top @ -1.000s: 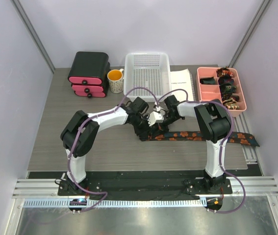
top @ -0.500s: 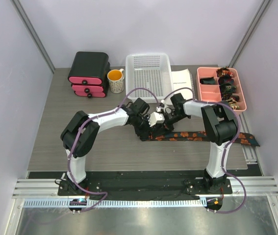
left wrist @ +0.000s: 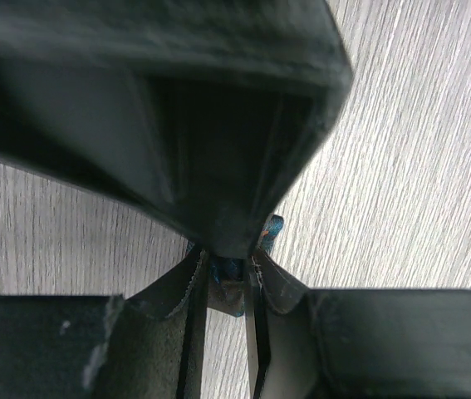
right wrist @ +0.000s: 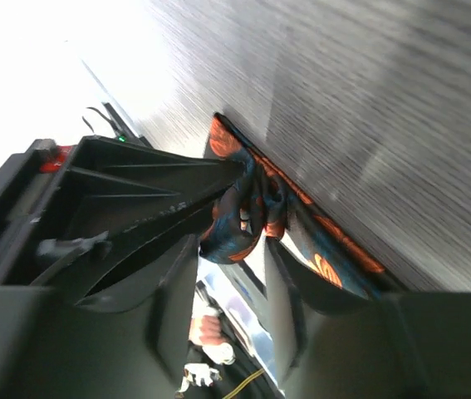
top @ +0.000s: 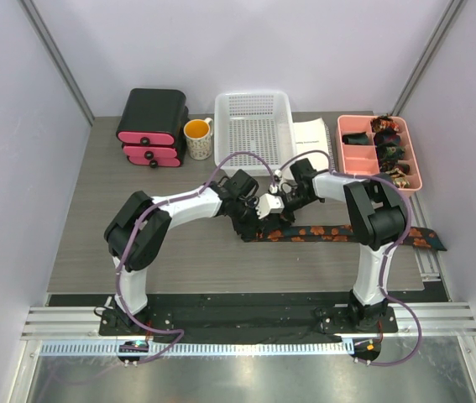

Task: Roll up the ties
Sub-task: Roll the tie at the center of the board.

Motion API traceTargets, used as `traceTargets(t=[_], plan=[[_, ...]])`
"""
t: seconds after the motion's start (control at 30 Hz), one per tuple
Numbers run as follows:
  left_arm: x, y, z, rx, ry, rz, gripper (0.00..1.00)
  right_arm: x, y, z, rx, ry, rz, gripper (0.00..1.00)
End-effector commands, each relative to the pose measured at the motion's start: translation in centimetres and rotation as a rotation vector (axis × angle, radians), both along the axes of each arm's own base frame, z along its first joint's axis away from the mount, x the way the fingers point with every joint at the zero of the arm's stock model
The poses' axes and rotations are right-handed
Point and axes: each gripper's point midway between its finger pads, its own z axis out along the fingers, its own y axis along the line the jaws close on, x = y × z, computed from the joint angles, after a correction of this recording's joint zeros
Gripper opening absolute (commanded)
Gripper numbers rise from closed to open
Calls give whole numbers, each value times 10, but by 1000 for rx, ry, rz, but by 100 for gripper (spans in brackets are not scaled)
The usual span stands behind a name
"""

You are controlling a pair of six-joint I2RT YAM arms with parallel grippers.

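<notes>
The left gripper (left wrist: 228, 273) is clamped nearly shut on a fold of the tie (left wrist: 273, 225), pinching the dark blue cloth between its fingertips just above the table (left wrist: 401, 166). The right gripper (right wrist: 227, 258) faces it close by, jaws apart and gripping nothing. The tie's small bunched end, dark with orange blotches, sits between its fingertips and just past them. The rest of the tie lies flat along the table toward the right edge. Coiled ties (top: 389, 151) rest in the pink tray (top: 354, 141) at the back right.
</notes>
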Motion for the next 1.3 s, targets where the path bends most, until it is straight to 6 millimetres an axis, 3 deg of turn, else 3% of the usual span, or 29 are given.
traceTargets(t=[0.0,0.17,0.27,0.33,0.47,0.67,0.97,1.07,1.2,1.27], plan=[[-10,18,-27,99,15,3,21,-6,-5,-12,-63,-13,53,28],[-12,19,-22,94,25,-2,25,-15,-24,-31,-132,-17,108,1],[-12,22,-7,45,10,-11,37,-16,-31,-41,-147,-31,125,1],[-11,29,6,-4,-3,-14,53,-16,-32,-47,-148,-28,132,1],[-10,32,17,-65,-63,-43,74,-15,-30,-55,-133,-24,125,1],[-5,18,13,-93,-110,-47,84,-20,-29,-65,-119,-17,126,1],[5,4,-6,-23,-163,-62,83,-17,-26,-56,-88,-46,127,1],[8,3,-9,5,-157,-57,73,-18,-25,-54,-74,-47,131,1],[6,13,-13,45,-159,-69,46,-19,-23,-47,-51,-56,135,1],[0,20,-16,59,-166,-88,38,-21,-23,-46,-44,-50,133,1]])
